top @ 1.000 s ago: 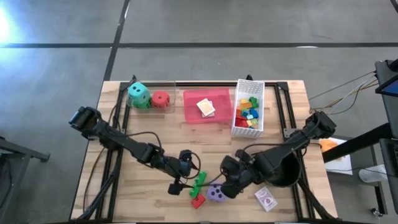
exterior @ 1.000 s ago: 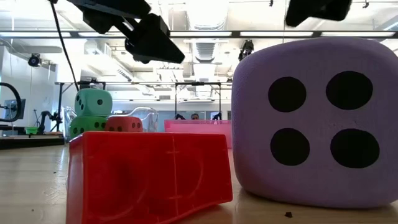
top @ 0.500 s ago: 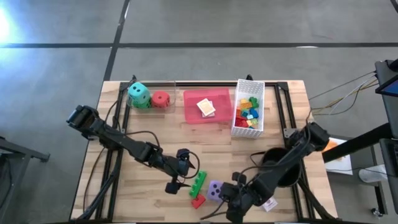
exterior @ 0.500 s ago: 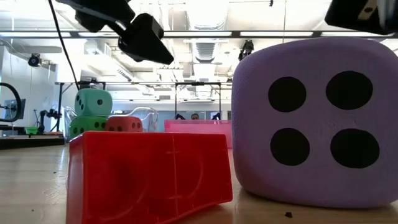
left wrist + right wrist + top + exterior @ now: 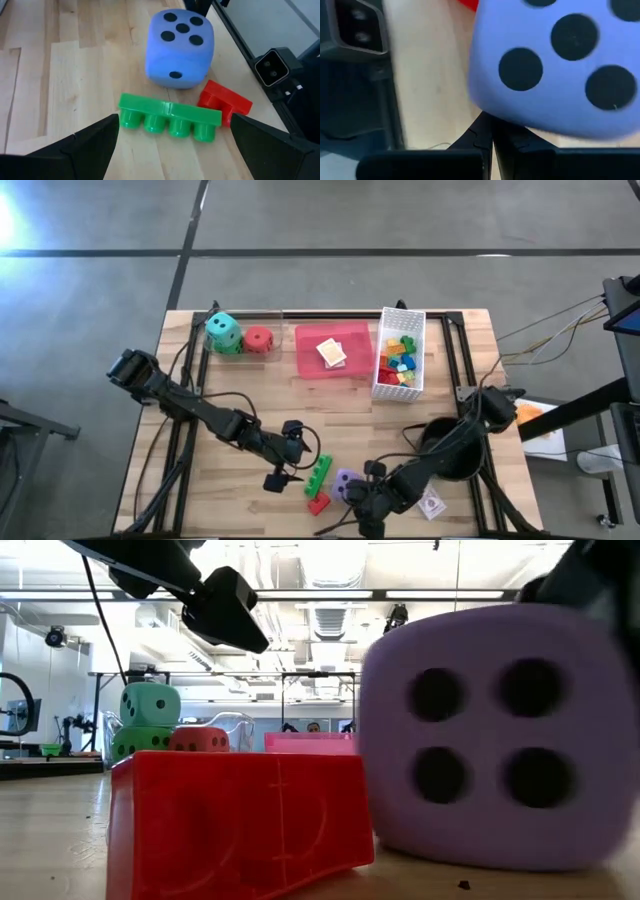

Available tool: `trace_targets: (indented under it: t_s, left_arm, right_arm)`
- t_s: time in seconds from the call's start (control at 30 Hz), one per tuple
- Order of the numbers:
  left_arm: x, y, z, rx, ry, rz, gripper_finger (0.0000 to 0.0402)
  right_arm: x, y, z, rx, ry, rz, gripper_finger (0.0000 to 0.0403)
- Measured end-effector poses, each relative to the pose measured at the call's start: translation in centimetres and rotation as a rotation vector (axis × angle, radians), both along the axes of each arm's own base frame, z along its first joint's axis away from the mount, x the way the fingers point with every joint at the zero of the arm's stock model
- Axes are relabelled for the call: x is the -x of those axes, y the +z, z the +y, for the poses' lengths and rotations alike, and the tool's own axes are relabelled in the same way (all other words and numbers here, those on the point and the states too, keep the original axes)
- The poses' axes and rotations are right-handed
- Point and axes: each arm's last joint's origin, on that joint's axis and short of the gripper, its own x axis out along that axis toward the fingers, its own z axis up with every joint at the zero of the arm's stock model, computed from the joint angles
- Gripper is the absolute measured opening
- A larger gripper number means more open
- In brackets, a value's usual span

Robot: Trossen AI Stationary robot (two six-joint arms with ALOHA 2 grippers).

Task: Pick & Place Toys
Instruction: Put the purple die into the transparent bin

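The right gripper (image 5: 362,502), fingers pressed together, sits against the purple die (image 5: 347,484) at the table's (image 5: 250,380) near edge. The left gripper (image 5: 290,470), spread wide, hovers beside the green brick (image 5: 319,473)

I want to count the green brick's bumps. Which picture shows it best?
The left wrist view: the green brick lies whole and close beside the purple die, four studs showing. The high view shows it small. The low and right wrist views don't show it.
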Motion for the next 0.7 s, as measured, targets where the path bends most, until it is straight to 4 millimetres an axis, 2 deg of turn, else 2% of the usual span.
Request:
trace_targets:
  t_s: [0.1,0.3,0.57,0.7]
  left_arm:
    - [0.0,0.0,0.0,0.000,0.000,0.001,0.0385]
    - [0.3,-0.5,0.1,-0.008,0.000,0.018,0.0385]
    - [0.8,-1.5,0.4,0.012,0.026,0.026,0.0385]
    - [0.8,-1.7,0.6,-0.010,0.093,0.020,0.0385]
  right_arm:
    - [-0.8,-0.7,-0.4,0.026,0.023,-0.021,0.0008]
    - [-2.3,-0.3,-2.3,0.109,0.034,-0.092,0.0008]
    - [-4.5,-0.2,-5.9,0.169,0.058,-0.104,0.0008]
    - [-5.8,0.0,-7.8,0.189,0.071,-0.140,0.0008]
